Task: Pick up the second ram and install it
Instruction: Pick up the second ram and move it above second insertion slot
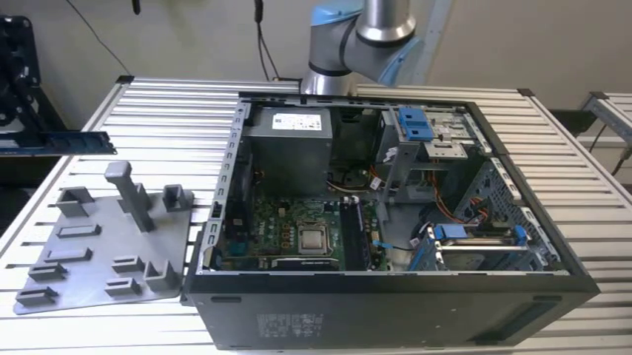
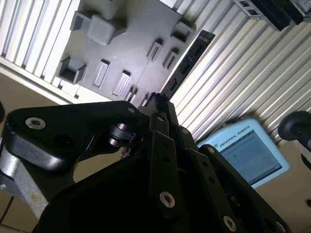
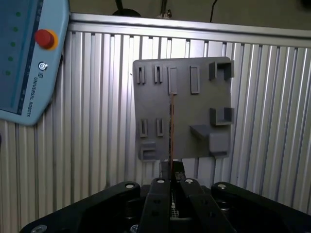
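My gripper is shut on the middle of the second ram, which shows edge-on as a thin line over the grey holder tray. In the second wrist view the ram is a long dark stick reaching out from the gripper above the tray. In the exterior view the ram, blue-green with black chips, hangs level in the air at the far left, above and behind the tray. It touches neither the tray nor the table.
The open computer case lies to the exterior view's right of the tray, its motherboard facing up. The tray carries upright posts. A blue teach pendant lies on the slatted table.
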Controlling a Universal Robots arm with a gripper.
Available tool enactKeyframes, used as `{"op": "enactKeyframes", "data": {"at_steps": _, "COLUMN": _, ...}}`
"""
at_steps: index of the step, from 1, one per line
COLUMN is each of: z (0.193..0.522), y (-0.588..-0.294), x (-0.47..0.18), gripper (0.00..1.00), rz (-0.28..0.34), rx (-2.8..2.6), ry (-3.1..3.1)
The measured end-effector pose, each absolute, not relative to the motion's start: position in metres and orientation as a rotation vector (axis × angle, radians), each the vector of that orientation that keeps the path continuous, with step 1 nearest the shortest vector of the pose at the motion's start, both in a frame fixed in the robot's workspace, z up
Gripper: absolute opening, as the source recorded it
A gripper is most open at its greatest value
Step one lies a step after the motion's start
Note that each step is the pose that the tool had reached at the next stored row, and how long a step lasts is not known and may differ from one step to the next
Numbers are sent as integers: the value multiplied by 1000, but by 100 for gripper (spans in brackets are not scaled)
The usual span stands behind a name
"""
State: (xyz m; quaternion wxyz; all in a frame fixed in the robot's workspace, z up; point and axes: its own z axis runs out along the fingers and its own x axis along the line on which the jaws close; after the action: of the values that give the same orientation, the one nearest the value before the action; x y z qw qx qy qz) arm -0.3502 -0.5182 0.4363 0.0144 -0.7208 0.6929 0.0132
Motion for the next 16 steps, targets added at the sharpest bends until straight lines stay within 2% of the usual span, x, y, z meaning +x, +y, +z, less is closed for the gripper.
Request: {"op": "enactKeyframes", "data": {"at_steps": 16, "z": 436, "y": -518, "x": -313, "gripper": 14, "rz": 41, "rx": -2244, "ry": 2157}}
